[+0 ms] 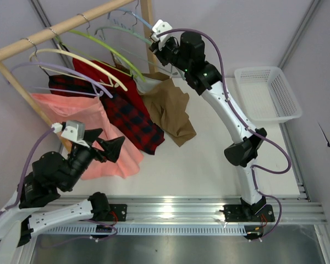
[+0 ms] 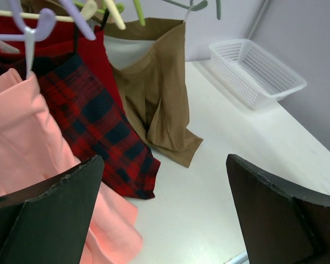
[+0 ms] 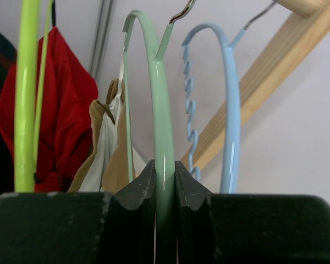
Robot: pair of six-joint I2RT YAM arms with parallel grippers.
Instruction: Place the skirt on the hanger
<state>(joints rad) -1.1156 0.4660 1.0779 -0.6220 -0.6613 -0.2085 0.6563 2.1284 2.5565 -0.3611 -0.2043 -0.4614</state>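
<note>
The right pincer (image 3: 164, 171) clamps the pale green hanger (image 3: 160, 99) at the upper middle, the brown skirt (image 1: 170, 110) hangs just beside, and the left pincer (image 2: 165, 164) stands wide open.

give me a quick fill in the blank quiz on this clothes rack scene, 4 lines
1. The right pincer is shut on the sage-green hanger, beside a light ____ one.
2. The left pincer is ____ and holds nothing.
3. Between the pink skirt and the tan skirt hangs a red-and-black ____ one.
4. The white basket sits on the robot's ____ side of the table.
Missing words: blue, open, plaid, right.
</note>
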